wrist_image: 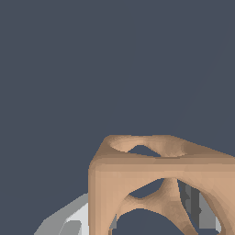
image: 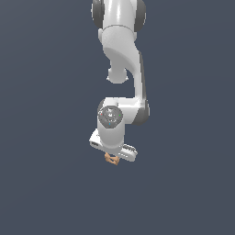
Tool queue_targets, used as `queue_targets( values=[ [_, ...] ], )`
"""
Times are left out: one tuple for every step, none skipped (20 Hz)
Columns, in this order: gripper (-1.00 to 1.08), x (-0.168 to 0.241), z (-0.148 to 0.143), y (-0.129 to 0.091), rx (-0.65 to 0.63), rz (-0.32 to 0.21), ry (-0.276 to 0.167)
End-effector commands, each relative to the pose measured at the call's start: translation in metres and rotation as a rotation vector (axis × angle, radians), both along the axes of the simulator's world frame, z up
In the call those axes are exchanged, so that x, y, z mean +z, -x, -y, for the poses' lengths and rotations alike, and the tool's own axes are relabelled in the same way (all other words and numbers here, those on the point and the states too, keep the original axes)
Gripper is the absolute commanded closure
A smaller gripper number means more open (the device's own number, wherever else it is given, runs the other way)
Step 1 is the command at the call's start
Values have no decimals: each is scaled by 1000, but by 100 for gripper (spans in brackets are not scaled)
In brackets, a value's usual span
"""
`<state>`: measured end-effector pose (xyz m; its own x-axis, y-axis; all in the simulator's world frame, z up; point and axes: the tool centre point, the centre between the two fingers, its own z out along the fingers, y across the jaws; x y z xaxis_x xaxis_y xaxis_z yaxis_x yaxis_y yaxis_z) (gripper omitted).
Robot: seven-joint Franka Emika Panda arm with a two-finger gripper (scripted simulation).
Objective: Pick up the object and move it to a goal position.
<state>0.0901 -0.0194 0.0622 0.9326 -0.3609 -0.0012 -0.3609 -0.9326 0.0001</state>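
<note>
A flat, featureless slate-blue ground fills both views, with no edge or wall to be seen. The jaws of the gripper [image: 113,155], low in the frame's centre, appear to be clamped on the object [image: 111,159], though the exterior view is too coarse to be certain. The object is a tiny orange-tan block pierced by rounded holes, looming large at the wrist view's lower right. Above rises the white arm [image: 123,55].

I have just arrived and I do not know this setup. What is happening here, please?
A white robot arm in a simulation is working with a small orange-tan block that has holes through it. In the exterior view, the block sits right under the gripper. In the wrist view, it fills the lower part of the picture, with grey fingers seen behind it. The block seems to be between the fingers, but whether the grip is firm is not clear.
</note>
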Motion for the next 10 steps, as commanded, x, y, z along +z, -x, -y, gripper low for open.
queue_targets(
  values=[
    [108,13,3,5,0,1,0],
    [108,19,4,7,0,1,0],
    [108,25,5,10,0,1,0],
    [108,32,6,13,0,1,0],
    [108,39,8,16,0,1,0],
    [108,48,10,19,0,1,-1],
    [108,56,11,22,0,1,-1],
    [108,65,13,26,0,1,-1],
    [108,75,15,30,0,1,-1],
    [108,84,17,34,0,1,-1]
  ],
)
